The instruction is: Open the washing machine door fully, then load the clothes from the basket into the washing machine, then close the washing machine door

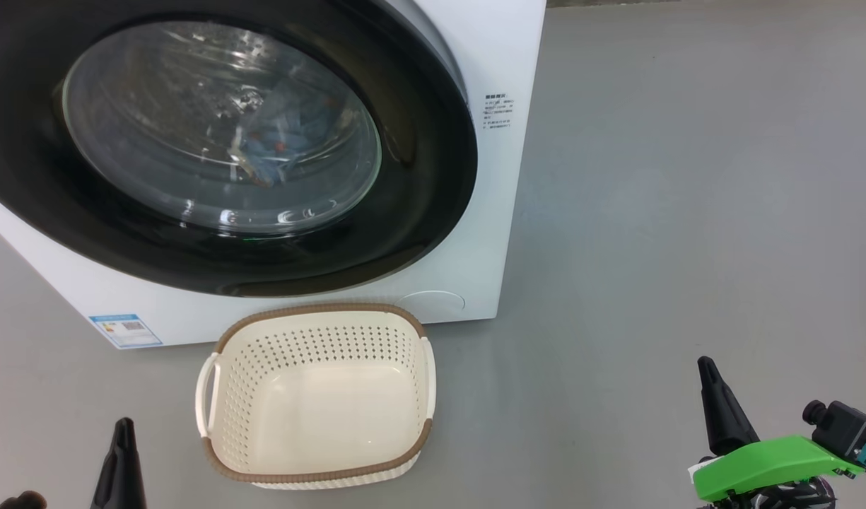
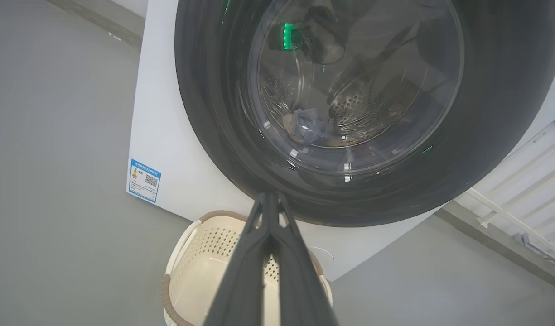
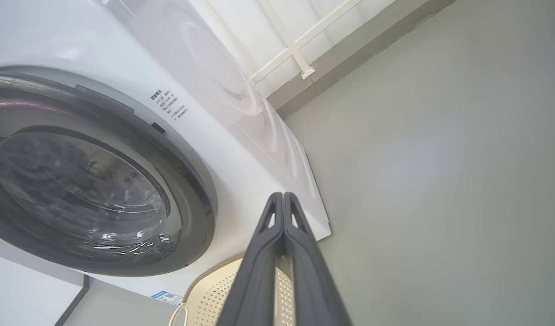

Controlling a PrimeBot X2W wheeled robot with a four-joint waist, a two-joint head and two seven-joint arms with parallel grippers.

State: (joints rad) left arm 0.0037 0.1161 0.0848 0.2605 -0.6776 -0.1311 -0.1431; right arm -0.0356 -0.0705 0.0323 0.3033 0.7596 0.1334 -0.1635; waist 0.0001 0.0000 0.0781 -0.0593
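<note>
Cream basket point(image 1: 319, 346), between left hand point(image 1: 125, 425), right hand point(image 1: 707, 366)

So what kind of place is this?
Likely a laundry area or a test room: a white front-loading washing machine stands on a plain grey floor, with an empty perforated basket before it.

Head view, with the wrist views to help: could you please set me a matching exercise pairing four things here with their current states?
Things:
1. round washing machine door with glossy black rim
2. cream-white perforated plastic basket with brown rim
3. light blue printed clothes
4. dark two-fingered left hand

States:
A. lying behind the glass
B. closed against the white washing machine
C. empty
D. shut, holding nothing

Pairs: 1-B, 2-C, 3-A, 4-D
</note>
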